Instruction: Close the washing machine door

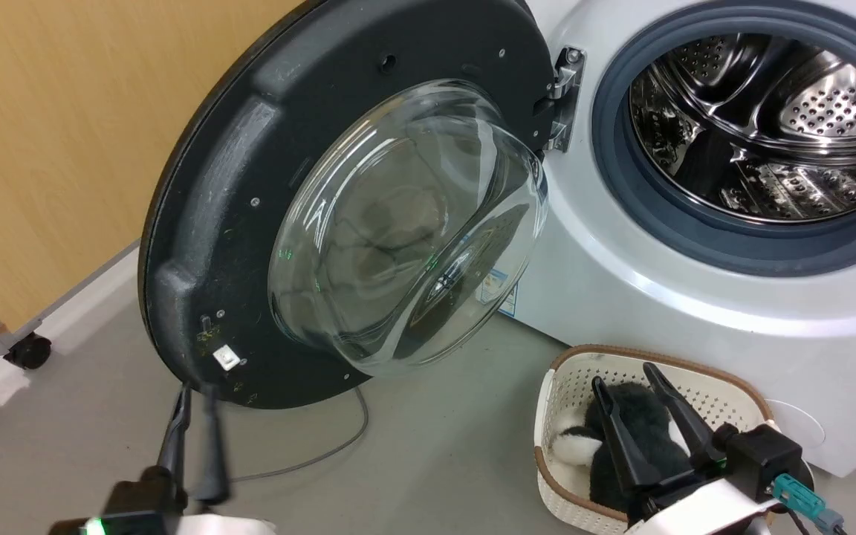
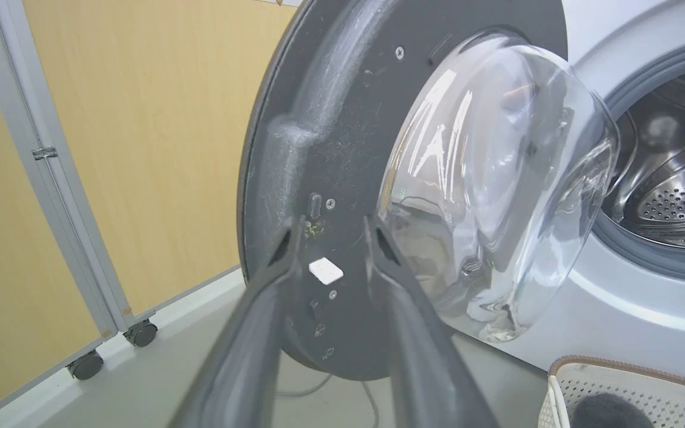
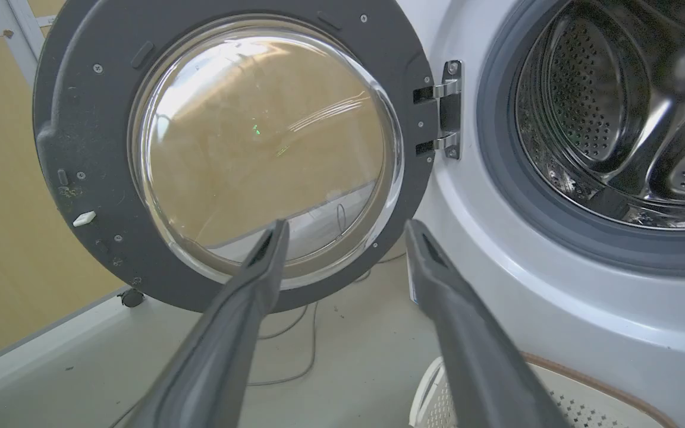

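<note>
Head view: the washing machine door [image 1: 235, 186] stands wide open, left of the washing machine [image 1: 621, 297]. The left hand [image 1: 198, 392], slightly parted and empty, is at the door's lower rim. The right hand [image 1: 625, 375], spread and empty, hovers over a basket [image 1: 569, 386].
Left wrist view: the fingers flank the door's white tab [image 2: 325, 271].
Right wrist view: parted fingers point at the door's glass.

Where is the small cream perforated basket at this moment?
Head view, lower right: the cream perforated basket stands on the grey floor, just before the big white washing machine.
</note>
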